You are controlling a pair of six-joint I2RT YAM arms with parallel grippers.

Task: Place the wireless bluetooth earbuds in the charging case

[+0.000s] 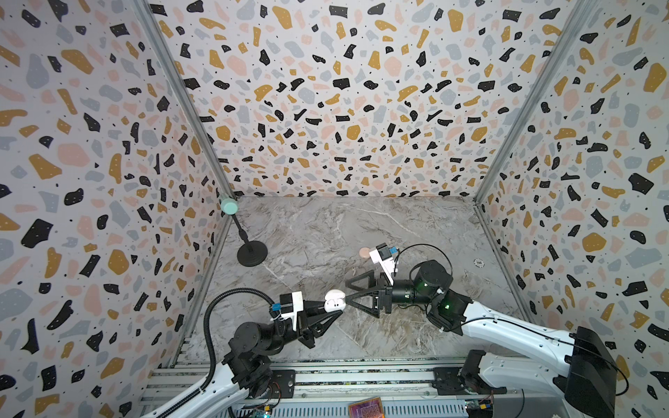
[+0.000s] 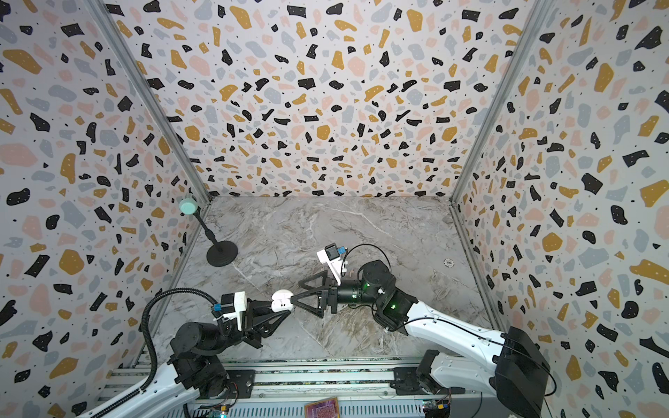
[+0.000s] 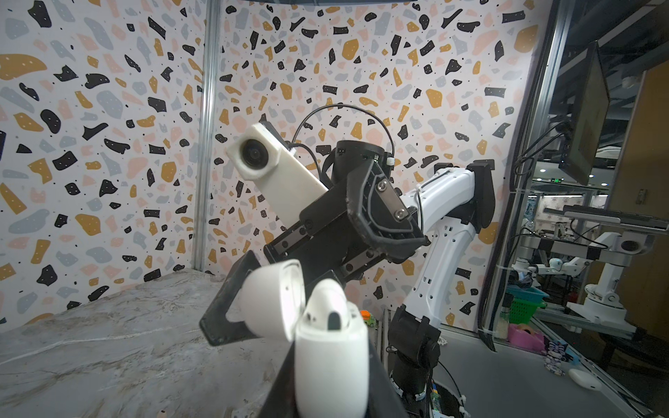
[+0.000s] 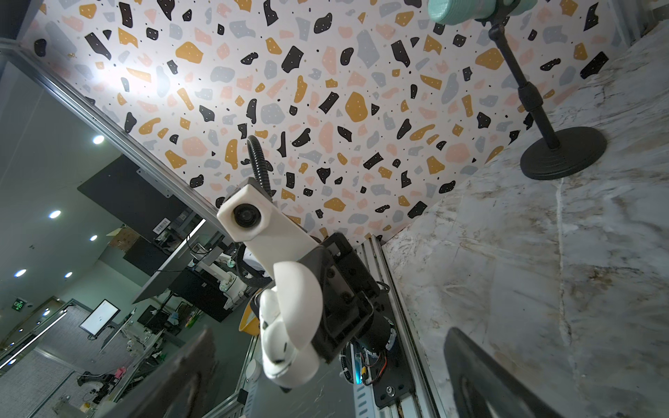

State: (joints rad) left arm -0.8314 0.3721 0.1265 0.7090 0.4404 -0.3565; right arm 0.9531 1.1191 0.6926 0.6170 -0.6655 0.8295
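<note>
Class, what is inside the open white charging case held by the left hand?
Two white earbuds sit in the charging case, tops sticking out. The case wall hides their stems.

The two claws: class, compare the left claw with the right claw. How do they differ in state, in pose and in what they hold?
The left claw is shut on the open white case; the right claw is open and holds nothing. In both top views the left claw points toward the right, while the right claw points left, toward that case. Both are black and of the same triangular build.
</note>
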